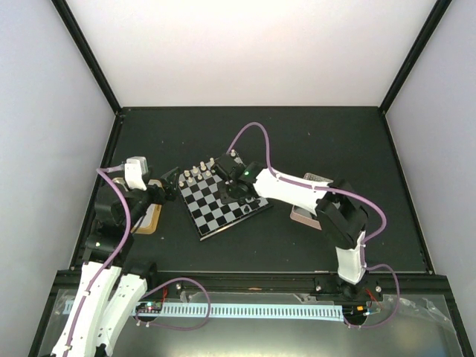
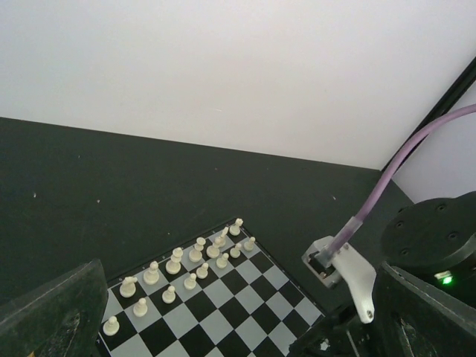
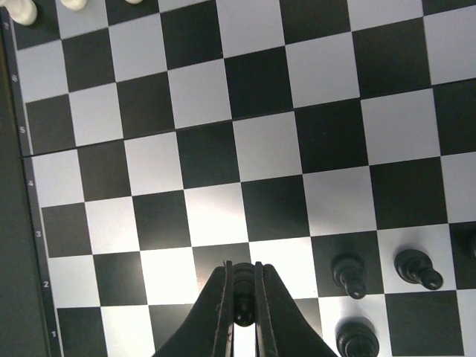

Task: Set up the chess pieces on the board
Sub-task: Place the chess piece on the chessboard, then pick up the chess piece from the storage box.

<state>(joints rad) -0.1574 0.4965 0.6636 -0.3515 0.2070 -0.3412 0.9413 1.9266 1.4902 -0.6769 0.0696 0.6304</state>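
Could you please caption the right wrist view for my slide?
Right gripper, shut on a black piece, over the board beside other black pieces.

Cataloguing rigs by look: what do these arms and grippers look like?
The left arm and right arm have white shells with black joints. A purple cable runs along each. The left gripper and right gripper are black, the right's fingers slim and tapered. A green light glows at the right wrist.

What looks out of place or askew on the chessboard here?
The board sits turned at an angle to the edges of the table. In the left wrist view, one white piece in the far row seems to lean rather than stand upright.
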